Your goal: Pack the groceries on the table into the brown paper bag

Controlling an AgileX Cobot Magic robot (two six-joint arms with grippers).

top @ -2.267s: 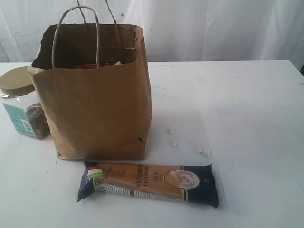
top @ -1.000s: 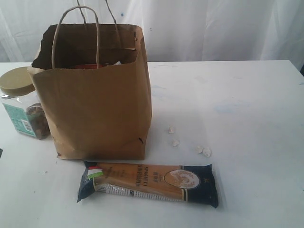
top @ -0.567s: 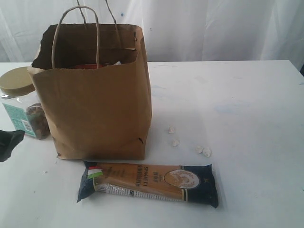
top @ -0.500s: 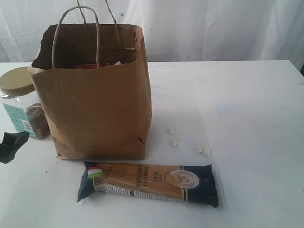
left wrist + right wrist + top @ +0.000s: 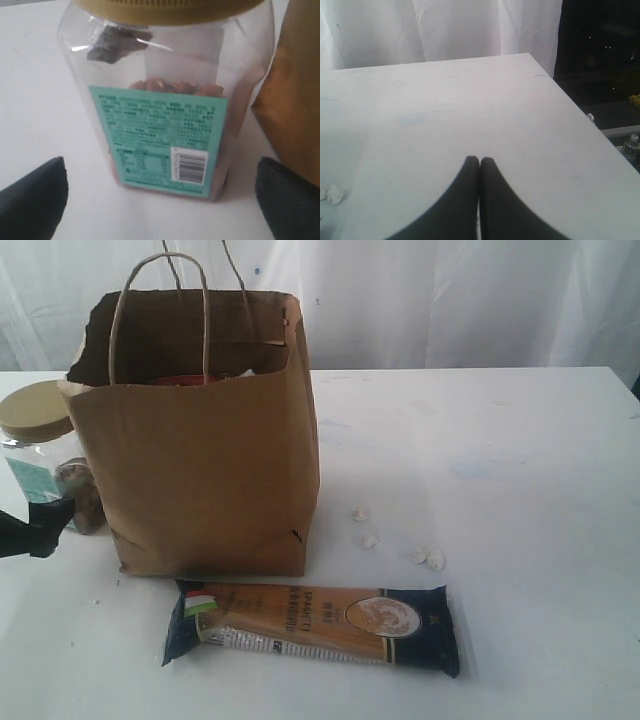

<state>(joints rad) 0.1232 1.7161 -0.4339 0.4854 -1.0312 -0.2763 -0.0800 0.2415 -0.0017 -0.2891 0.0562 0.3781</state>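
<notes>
The brown paper bag (image 5: 200, 440) stands open on the table (image 5: 500, 440), with red and white items showing inside. The gold-lidded nut jar (image 5: 40, 445) stands upright just left of the bag. My left gripper (image 5: 38, 528) is open at the jar's near side; in the left wrist view its fingers (image 5: 32, 200) flank the nut jar (image 5: 165, 100) without touching it, the bag (image 5: 295, 100) close beside. The spaghetti pack (image 5: 315, 625) lies flat in front of the bag. Small white lumps (image 5: 430, 558) lie to its right. My right gripper (image 5: 479, 162) is shut and empty over bare table.
A white curtain (image 5: 450, 300) hangs behind the table. In the right wrist view the table's corner and edge (image 5: 580, 110) drop off to a dark floor, and white lumps (image 5: 331, 194) sit at the frame's side.
My left gripper has come in from the left edge and moved toward the nut jar, its jaws spreading wider. Nothing else has moved.
</notes>
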